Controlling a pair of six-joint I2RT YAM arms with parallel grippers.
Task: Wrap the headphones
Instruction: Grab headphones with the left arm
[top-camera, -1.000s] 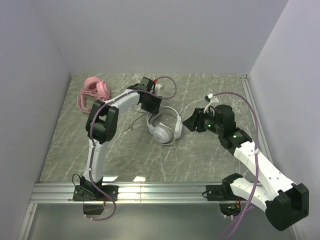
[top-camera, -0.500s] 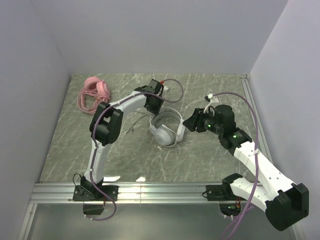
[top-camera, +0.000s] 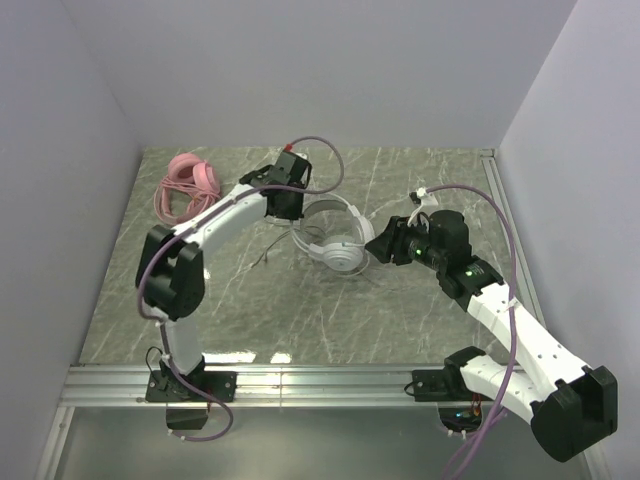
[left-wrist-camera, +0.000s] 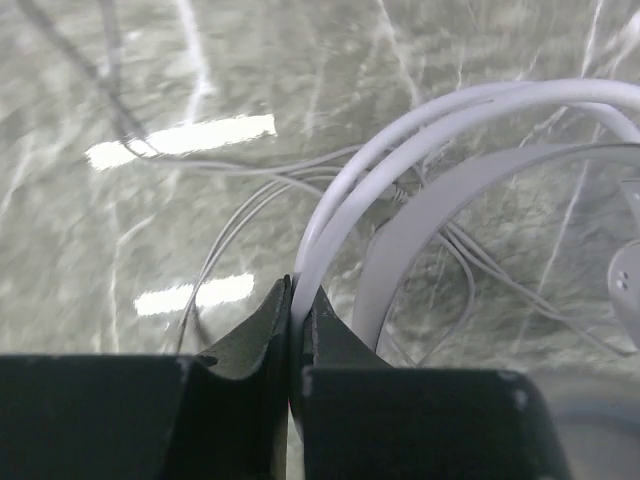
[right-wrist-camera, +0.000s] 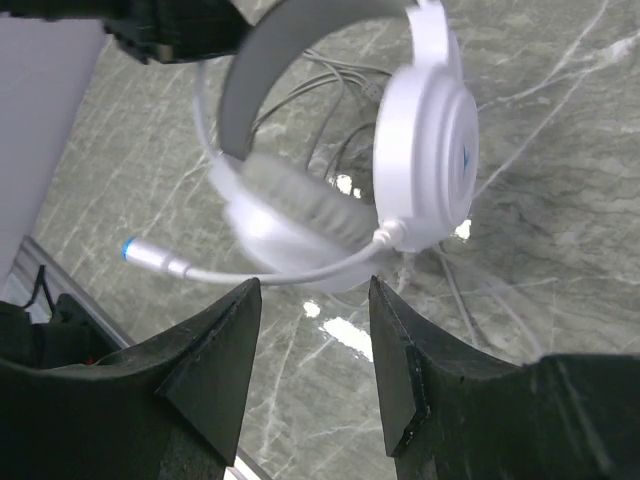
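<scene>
Left hand (left-wrist-camera: 297, 300) tight on white headphones (right-wrist-camera: 430, 150)

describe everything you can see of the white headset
The white headset is over-ear and plastic-looking: two thin white hoops over a wider grey strap, round white cups with grey pads, and a thin stalk ending in a silver, blue-tipped piece, probably a mic. It is at mid-table, tilted, with its hoops pinched in the shut fingers of the left gripper. Its thin cable lies loose on the marbled table. The right gripper hangs open beside it, not gripping it.
</scene>
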